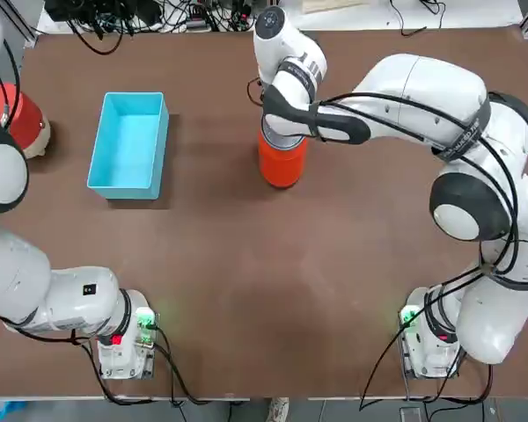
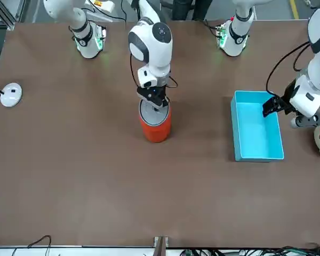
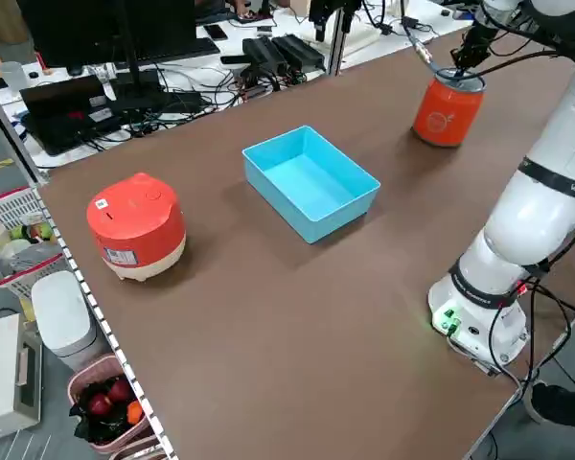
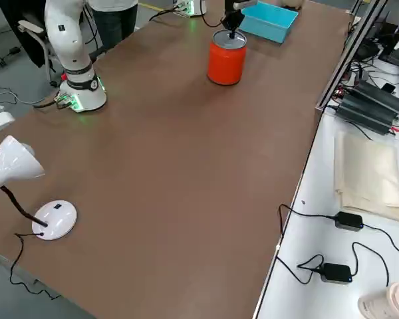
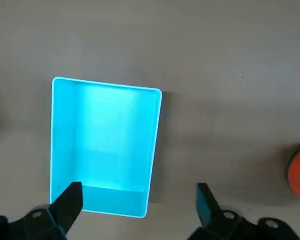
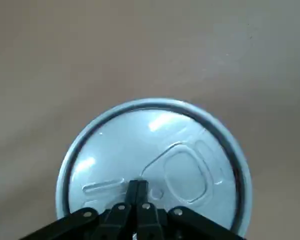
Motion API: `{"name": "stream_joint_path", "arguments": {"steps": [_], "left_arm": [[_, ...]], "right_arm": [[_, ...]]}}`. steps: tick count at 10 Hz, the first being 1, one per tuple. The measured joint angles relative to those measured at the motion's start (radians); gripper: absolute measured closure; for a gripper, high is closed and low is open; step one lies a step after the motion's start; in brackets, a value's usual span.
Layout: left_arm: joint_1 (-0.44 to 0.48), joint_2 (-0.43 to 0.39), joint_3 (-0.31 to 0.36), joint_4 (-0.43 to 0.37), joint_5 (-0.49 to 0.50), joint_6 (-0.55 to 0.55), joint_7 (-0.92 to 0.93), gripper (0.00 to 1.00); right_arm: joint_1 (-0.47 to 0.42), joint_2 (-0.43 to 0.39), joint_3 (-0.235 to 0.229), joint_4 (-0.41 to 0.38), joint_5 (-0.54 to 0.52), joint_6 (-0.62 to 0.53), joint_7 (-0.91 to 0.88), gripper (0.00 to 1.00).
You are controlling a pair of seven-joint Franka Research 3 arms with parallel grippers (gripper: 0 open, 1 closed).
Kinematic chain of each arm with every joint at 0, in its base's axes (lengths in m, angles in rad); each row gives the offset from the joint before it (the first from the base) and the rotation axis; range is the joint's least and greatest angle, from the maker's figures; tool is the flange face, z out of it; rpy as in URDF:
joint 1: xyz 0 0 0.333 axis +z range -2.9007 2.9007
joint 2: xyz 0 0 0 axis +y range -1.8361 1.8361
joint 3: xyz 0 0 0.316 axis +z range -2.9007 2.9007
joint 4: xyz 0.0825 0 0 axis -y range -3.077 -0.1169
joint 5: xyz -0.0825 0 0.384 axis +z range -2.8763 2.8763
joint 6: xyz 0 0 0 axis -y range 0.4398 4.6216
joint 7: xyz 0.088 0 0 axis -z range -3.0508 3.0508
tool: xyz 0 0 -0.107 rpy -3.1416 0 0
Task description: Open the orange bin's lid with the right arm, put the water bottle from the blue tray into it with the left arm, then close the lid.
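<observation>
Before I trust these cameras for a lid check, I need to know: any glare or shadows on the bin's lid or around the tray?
Right wrist view: bright glare streaks on the lid; left wrist view: soft shadow beside the blue tray.

Bright, diffuse room light, soft shadows beside the blue tray (image 1: 129, 146) in the top view's upper left, white glints on the lid (image 6: 157, 165), left wrist view dimmer and greyer, slightly soft.

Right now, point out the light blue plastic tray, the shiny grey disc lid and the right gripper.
Light blue plastic tray (image 1: 159, 145): top view, right wall.
Shiny grey disc lid (image 6: 110, 145): right wrist view, flat top.
Right gripper (image 6: 138, 184): same view, between its fingertips.
</observation>
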Motion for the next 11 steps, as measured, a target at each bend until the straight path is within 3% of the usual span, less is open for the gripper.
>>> {"name": "stream_joint_path", "arguments": {"steps": [2,4,8,11], "left_arm": [[0.0,0.0,0.0,0.004,0.0,0.0,0.0,0.0],[0.0,0.0,0.001,0.006,0.0,0.0,0.0,0.0],[0.0,0.0,-0.001,0.006,0.0,0.0,0.0,0.0],[0.0,0.0,-0.002,0.007,0.0,0.0,0.0,0.0]], "right_arm": [[-0.042,-0.031,-0.009,0.033,0.007,-0.073,-0.07,0.99],[-0.132,-0.124,-0.013,0.052,0.053,-0.187,-0.213,0.98],[-0.399,-0.327,-0.02,0.051,0.102,-0.373,-0.583,0.98],[-0.595,-0.371,-0.023,0.042,0.11,-0.43,-0.91,0.96]]}}
